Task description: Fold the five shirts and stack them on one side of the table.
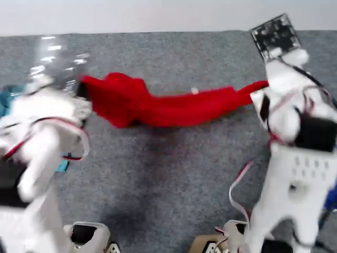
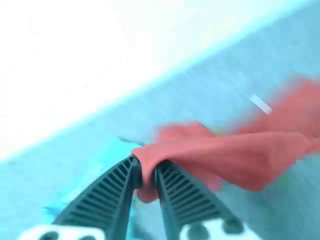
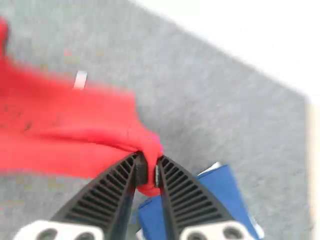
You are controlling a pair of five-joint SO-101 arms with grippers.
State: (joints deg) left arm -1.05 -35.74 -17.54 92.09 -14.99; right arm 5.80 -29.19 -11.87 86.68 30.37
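A red shirt (image 1: 163, 105) hangs stretched between both arms above the grey table (image 1: 158, 179). My left gripper (image 1: 83, 92) at the left holds one end of it; in the left wrist view the left gripper (image 2: 146, 172) is shut on bunched red shirt (image 2: 235, 155) cloth. My right gripper (image 1: 259, 97) at the right holds the other end; the right wrist view has the right gripper (image 3: 147, 172) shut on a fold of the red shirt (image 3: 65, 135). A white label (image 1: 194, 90) shows on the shirt's upper edge.
A teal garment (image 1: 8, 100) lies at the far left edge behind the left arm. A blue garment (image 3: 200, 210) lies on the table under the right gripper. The table's back edge meets a white wall (image 1: 158, 16).
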